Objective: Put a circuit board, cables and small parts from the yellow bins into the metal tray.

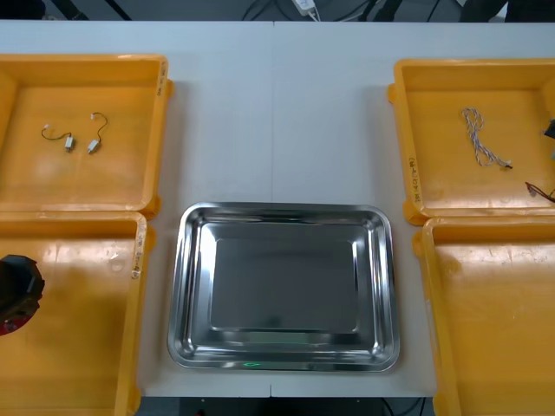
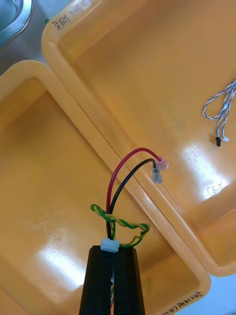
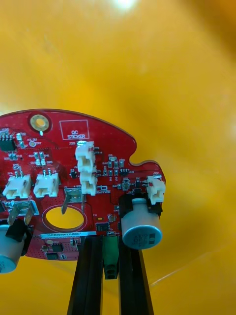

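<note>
My left gripper [image 3: 110, 243] is shut on the edge of a round red circuit board [image 3: 73, 172], held above the floor of the near left yellow bin [image 1: 78, 364]. In the front view this gripper [image 1: 19, 290] shows as a dark shape at the left edge. My right gripper [image 2: 112, 251] is shut on a red and yellow cable [image 2: 123, 197] that also has a black wire. It hangs over the rim between the two right bins. The metal tray [image 1: 195, 286] lies bare and shiny in the middle.
Two small metal parts [image 1: 80, 143] with short wires lie in the far left bin [image 1: 87, 69]. A twisted blue and white cable [image 1: 481, 139] lies in the far right bin [image 1: 468, 74]. The near right bin [image 1: 494, 321] stands in front of it.
</note>
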